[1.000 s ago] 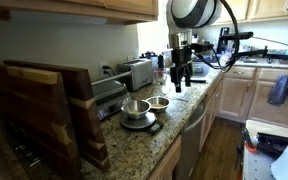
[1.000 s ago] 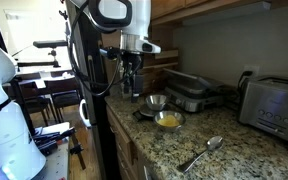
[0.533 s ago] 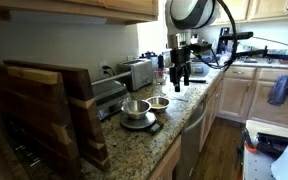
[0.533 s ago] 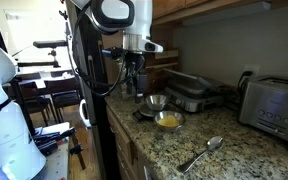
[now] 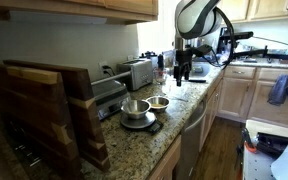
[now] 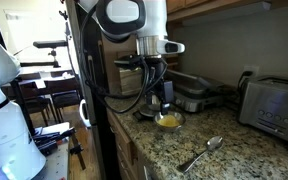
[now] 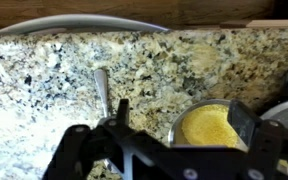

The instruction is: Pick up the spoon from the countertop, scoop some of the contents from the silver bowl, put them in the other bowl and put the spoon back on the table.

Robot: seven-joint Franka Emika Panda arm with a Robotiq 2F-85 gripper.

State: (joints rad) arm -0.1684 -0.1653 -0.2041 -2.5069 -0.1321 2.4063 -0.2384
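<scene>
The spoon (image 6: 201,155) lies on the granite countertop near its front edge; in the wrist view its handle (image 7: 101,88) runs under my left finger. A small bowl of yellow contents (image 6: 168,121) sits next to an emptier silver bowl (image 5: 135,107) that stands on a black scale. Both bowls show in both exterior views, and the yellow one also shows in the wrist view (image 7: 209,127). My gripper (image 6: 157,96) is open and empty and hovers well above the counter, between the spoon and the yellow bowl. In the wrist view my gripper (image 7: 184,125) has that bowl between its fingers.
A toaster (image 6: 274,100) stands at the back of the counter beyond the spoon. A grill press (image 6: 194,92) sits behind the bowls. Wooden cutting boards (image 5: 44,110) lean at one end of the counter.
My gripper has moved along the counter from beyond the bowls to near the yellow bowl, closer to the spoon. It stays open. The bowls and the spoon have not moved.
</scene>
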